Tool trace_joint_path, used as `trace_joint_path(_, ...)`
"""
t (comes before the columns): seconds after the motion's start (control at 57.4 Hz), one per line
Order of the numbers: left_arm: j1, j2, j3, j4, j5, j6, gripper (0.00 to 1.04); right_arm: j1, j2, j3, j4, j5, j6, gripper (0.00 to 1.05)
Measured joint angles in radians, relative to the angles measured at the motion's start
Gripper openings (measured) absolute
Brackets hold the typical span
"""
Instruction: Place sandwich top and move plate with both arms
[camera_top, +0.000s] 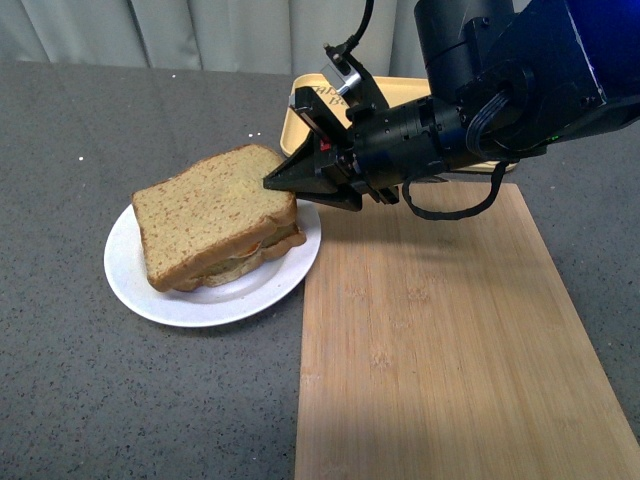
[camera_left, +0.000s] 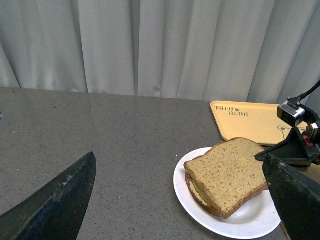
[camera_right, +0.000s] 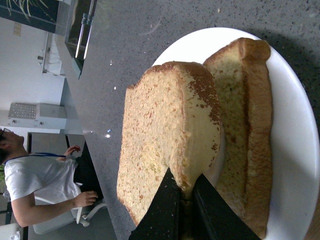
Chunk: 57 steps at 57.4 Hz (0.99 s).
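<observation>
Right gripper is pinched onto the edge of the sandwich top, which lies over the lower slice on the plate, gripped edge slightly raised. Left gripper is spread wide, empty, well clear of the plate. Wooden board sits just right of the plate, yellow tray behind it.

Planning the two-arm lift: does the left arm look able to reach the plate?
Probably yes: bare table lies between the open left gripper and the plate; the right gripper holds the top slice from the opposite side.
</observation>
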<state>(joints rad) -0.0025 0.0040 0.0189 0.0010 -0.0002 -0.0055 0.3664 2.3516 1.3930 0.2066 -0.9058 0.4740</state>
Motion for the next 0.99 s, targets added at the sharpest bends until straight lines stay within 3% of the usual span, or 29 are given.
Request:
trace_joint_path(0.07, 0.000, 0.000, 0.000, 0.000, 0.000, 0.000, 0.98, 0.000, 0.000, 0.000, 0.011, 0.017, -0.005, 0.03)
trace_joint_path(0.262, 0.000, 0.000, 0.000, 0.000, 0.000, 0.000, 0.98, -0.021, -0.111, -0.142, 0.174, 0.131, -0.011, 0.52)
trace_joint_path(0.436, 0.000, 0.000, 0.000, 0.000, 0.000, 0.000, 0.98, -0.071, -0.310, -0.291, 0.220, 0.298, -0.072, 0.85)
trace_joint_path(0.523, 0.000, 0.000, 0.000, 0.000, 0.000, 0.000, 0.98, -0.106, -0.399, -0.365, 0.248, 0.386, -0.082, 0.97)
trace_joint_path(0.61, 0.000, 0.000, 0.000, 0.000, 0.000, 0.000, 0.98, -0.132, -0.471, -0.446, 0.312, 0.513, -0.109, 0.93)
trace_joint_path(0.68, 0.000, 0.000, 0.000, 0.000, 0.000, 0.000, 0.98, -0.132, -0.491, -0.562, 0.605, 0.843, -0.238, 0.81)
trace_joint_path(0.767, 0.000, 0.000, 0.000, 0.000, -0.001, 0.000, 0.98, -0.143, -0.528, -0.703, 0.847, 1.067, -0.362, 0.67)
trace_joint_path(0.854, 0.000, 0.000, 0.000, 0.000, 0.000, 0.000, 0.98, -0.165, -0.599, -0.810, 0.945, 1.099, -0.421, 0.53)
trace_joint_path(0.994, 0.000, 0.000, 0.000, 0.000, 0.000, 0.000, 0.98, -0.199, -0.727, -0.944, 0.971, 1.070, -0.455, 0.29)
